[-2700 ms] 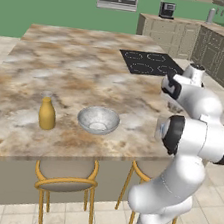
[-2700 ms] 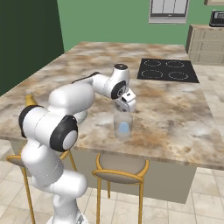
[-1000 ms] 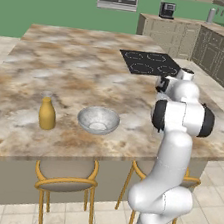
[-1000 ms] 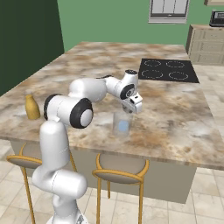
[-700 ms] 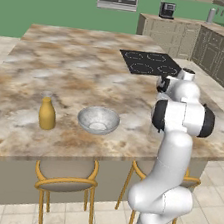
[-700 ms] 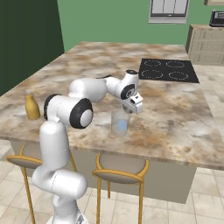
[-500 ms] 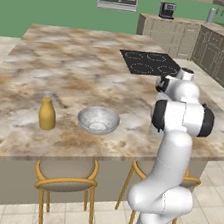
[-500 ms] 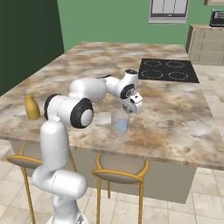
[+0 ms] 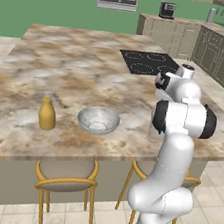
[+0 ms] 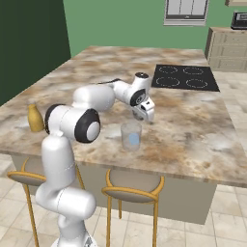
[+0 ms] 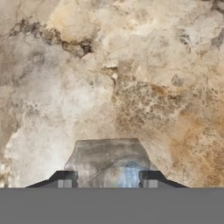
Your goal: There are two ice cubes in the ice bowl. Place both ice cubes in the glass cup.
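my pincer (image 10: 144,116) hangs just above the glass cup (image 10: 131,136), a little behind its rim toward the stovetop (image 10: 185,77), as the right base view gives it. in the hand view my two fingertips (image 11: 64,178) stand apart, and between them i see a greyish, see-through ice cube and through it the rim of the glass cup (image 11: 109,162), with a pale blue spot inside. the right base view also has a blue patch low in the cup, so i judge one of the ice cubes (image 10: 133,139) lies there already. an ice cube is held between my fingertips. the cup stands upright, its long axis vertical, its mouth pointing up at my hand. the ice bowl (image 9: 98,120) sits well apart on the marble counter (image 9: 65,67), beside the yellow bottle (image 9: 46,114), on the far side of my arm from the cup. its inside looks pale; a cube in it i cannot make out. my next move must bring the held ice cube over the cup's mouth, then release it there.
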Robot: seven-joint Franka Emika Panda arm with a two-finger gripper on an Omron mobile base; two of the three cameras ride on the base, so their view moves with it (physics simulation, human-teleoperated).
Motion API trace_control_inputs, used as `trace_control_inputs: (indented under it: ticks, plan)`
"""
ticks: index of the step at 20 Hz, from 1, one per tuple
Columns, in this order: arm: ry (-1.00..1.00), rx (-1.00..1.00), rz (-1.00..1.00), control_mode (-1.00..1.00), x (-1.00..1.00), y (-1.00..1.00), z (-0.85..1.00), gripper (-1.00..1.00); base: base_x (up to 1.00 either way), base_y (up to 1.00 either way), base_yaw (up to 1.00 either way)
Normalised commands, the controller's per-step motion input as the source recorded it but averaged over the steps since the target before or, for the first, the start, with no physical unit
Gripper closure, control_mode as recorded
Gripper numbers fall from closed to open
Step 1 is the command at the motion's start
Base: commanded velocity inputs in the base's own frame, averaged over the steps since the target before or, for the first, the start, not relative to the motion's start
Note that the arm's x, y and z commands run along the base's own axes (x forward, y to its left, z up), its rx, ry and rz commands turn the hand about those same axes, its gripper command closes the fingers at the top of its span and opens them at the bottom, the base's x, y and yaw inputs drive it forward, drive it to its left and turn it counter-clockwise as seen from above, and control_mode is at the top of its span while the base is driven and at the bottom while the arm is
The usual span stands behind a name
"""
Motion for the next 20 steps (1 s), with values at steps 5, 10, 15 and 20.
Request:
trace_control_inputs:
  ticks: [5, 10, 15, 20]
  plan:
    - [-0.01, 0.00, 0.00, -1.00, -0.50, 0.06, 0.04, 1.00, 0.00, 0.00, 0.00]
    - [0.00, 0.00, 0.00, -1.00, -0.61, 0.00, -0.16, 1.00, 0.00, 0.00, 0.00]
    - [0.00, 0.00, 0.00, -1.00, -0.12, 0.07, -0.05, 1.00, 0.00, 0.00, 0.00]
    - [0.00, 0.00, 0.00, -1.00, 0.08, 0.15, 0.00, 1.00, 0.00, 0.00, 0.00]
